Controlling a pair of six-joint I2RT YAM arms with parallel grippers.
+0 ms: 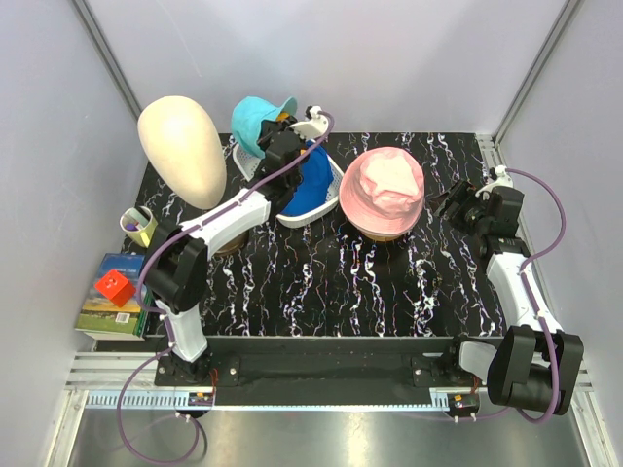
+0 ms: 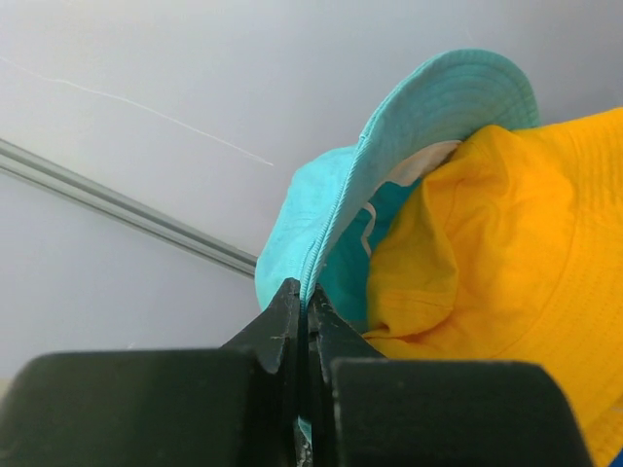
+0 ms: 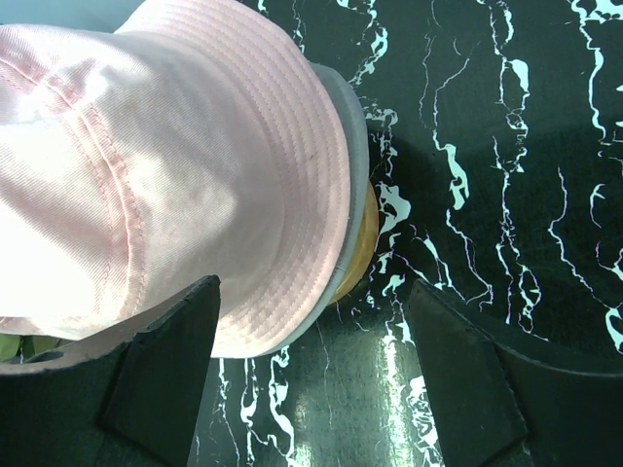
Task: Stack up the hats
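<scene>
My left gripper (image 2: 307, 304) is shut on the brim of a teal bucket hat (image 2: 409, 126), which hangs from it at the back of the table by the wall (image 1: 255, 119). An orange-yellow hat (image 2: 506, 263) lies right behind the teal one. A royal-blue hat (image 1: 310, 185) sits in the white basket (image 1: 295, 222). A pink bucket hat (image 1: 387, 187) tops a stack at centre right, with a lavender brim (image 3: 352, 126) and a tan-yellow layer (image 3: 366, 243) under it. My right gripper (image 3: 311, 288) stands open just right of that stack (image 1: 458, 204), its fingers wide apart over the table.
A cream mannequin head (image 1: 181, 148) stands at the back left. A small cup (image 1: 138, 225) and a stack of books with a red cube (image 1: 114, 288) lie at the left edge. Grey walls close in the back and both sides.
</scene>
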